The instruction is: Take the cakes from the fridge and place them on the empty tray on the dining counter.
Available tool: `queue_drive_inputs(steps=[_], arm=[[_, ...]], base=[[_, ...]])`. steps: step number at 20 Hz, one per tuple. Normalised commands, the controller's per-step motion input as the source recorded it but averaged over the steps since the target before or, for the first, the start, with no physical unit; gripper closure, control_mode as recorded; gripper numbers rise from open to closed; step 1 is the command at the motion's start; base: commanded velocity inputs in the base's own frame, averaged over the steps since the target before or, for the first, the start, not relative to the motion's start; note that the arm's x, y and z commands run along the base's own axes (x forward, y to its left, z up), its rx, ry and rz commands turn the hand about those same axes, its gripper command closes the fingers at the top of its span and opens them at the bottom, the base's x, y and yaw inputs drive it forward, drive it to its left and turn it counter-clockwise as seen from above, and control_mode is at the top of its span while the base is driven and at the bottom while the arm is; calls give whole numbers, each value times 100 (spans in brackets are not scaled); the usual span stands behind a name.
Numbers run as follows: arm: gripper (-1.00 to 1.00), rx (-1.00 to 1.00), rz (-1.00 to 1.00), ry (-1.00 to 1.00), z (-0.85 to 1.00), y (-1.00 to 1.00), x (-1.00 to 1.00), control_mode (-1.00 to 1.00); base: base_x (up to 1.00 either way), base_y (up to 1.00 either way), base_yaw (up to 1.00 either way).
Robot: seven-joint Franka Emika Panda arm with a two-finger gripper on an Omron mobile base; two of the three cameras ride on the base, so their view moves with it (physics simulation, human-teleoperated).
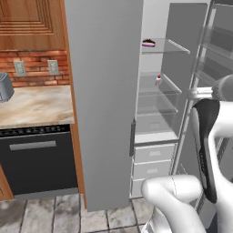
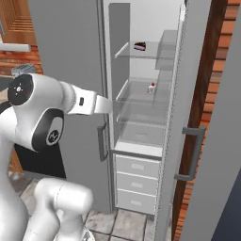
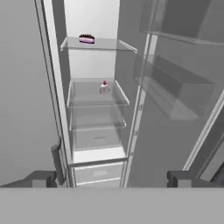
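Observation:
The grey fridge stands with its right door swung open and its left door shut. A dark chocolate cake sits on the top glass shelf, also seen from both base views. One shelf lower rests the white cake with a red top. My gripper is open and empty, well short of the shelves and pointing into the compartment. The tray and the dining counter are out of view.
The open fridge door with its dark handle and clear bins hangs to the right of the arm. Grey drawers fill the fridge's lower part. To the left are a marble worktop, a black oven and a toaster.

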Motion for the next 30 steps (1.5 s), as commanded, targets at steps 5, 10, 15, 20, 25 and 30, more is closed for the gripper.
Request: queue_drive_inputs(steps=[5,10,15,20,25,30], arm=[[-100,0,21,-10,0,6,2,-100],[-100,0,4,-4,0,-4,23,100],[-100,0,0,0,0,0,0,100],[-100,0,0,0,0,0,0,100],[-100,0,0,0,0,0,0,100],[-100,0,0,0,0,0,0,100]], base=[[0,0,0],[24,-12,0],[56,2,-14],[27,3,-25],[5,4,-33],[37,14,-23]])
